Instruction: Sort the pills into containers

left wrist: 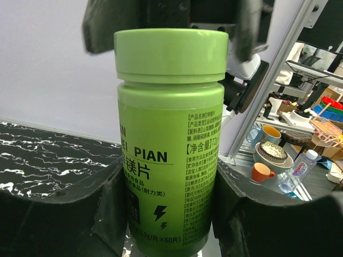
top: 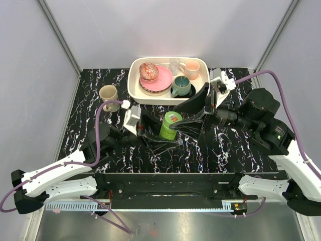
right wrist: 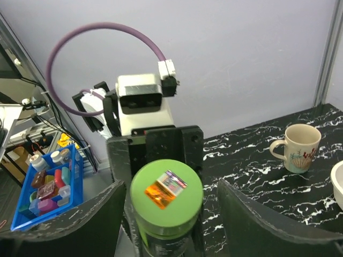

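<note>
Left claw [left wrist: 170, 214] clamped on green bottle [left wrist: 169, 123] body, right claw [right wrist: 167, 214] open, fingers flanking its lid [right wrist: 166, 188], black marbled tabletop [top: 230, 148] beneath

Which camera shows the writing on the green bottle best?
The left wrist view: the green cylindrical plastic bottle fills the picture, side-on, with its label print facing the camera. The top external view shows the bottle small, its writing too tiny to read. The right wrist view shows mainly its lid from above, with a sticker.
</note>
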Motion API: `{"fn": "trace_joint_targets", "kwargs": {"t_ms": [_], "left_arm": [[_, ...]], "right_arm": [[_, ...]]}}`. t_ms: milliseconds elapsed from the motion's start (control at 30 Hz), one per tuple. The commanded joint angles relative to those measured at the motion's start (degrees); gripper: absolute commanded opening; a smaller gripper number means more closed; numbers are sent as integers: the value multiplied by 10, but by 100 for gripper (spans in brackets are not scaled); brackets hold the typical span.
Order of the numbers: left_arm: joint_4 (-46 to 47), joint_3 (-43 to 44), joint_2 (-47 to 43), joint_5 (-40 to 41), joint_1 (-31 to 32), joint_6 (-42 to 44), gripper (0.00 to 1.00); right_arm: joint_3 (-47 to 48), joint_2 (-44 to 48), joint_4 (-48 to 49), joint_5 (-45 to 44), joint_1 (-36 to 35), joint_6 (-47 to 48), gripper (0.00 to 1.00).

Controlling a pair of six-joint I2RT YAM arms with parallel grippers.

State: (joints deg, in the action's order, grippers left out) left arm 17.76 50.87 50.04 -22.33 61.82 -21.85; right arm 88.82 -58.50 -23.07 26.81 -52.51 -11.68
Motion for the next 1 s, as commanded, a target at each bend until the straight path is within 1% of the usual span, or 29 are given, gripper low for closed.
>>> {"fn": "trace_joint_targets", "kwargs": {"t_ms": [0,133,233,267,367,400,467,500,533,567,600,667,700,733,767,800,833,867,900,967], "left_arm": [[70,20,-5,-18,1,-1,0],[72,20,-5,-19,1,-2,0],[73,20,-4,-18,1,-2,0],[73,20,-4,-18,1,-2,0],[74,17,-4,-17,1,-2,0],[74,15,-4,-12,1,-2,0],[69,14,-5,-5,1,-1,0],[65,14,-6,8,1,3,0],[60,17,-8,20,1,6,0],[43,19,-9,39,1,9,0],[33,28,-7,74,1,20,0],[-5,42,-6,112,1,45,0],[-16,59,0,149,1,55,0],[-40,69,2,168,1,66,0],[-52,79,6,190,1,84,0],[-61,97,15,246,1,95,0],[-70,104,21,280,1,107,0],[-70,111,25,311,1,117,0],[-71,122,35,366,1,140,0],[-66,145,48,412,1,176,0]], "right_arm": [[-10,-6,-5,-20,-4,12,75],[-13,-4,-7,-25,-4,13,74],[-13,-3,-5,-25,-4,14,68],[-13,-3,-6,-24,-4,14,63],[-12,-3,-5,-21,-4,11,56],[-12,-3,-6,-21,-4,10,49],[-13,-3,-6,-20,-4,8,42],[-14,-4,-6,-20,-5,5,33],[-14,-3,-7,-22,-5,3,30],[-14,-4,-7,-25,-5,3,27],[-15,-6,-8,-33,-4,2,22],[-13,-9,-12,-47,-4,1,19],[-11,-10,-15,-69,-4,-1,17],[-9,-13,-20,-84,-4,-2,13],[-7,-18,-24,-100,-4,-4,11],[-1,-21,-26,-140,-4,-10,8],[2,-24,-29,-165,-4,-16,6],[7,-35,-32,-190,-4,-21,6],[20,-42,-39,-240,-4,-32,5],[35,-63,-45,-285,-4,-40,4]]}}
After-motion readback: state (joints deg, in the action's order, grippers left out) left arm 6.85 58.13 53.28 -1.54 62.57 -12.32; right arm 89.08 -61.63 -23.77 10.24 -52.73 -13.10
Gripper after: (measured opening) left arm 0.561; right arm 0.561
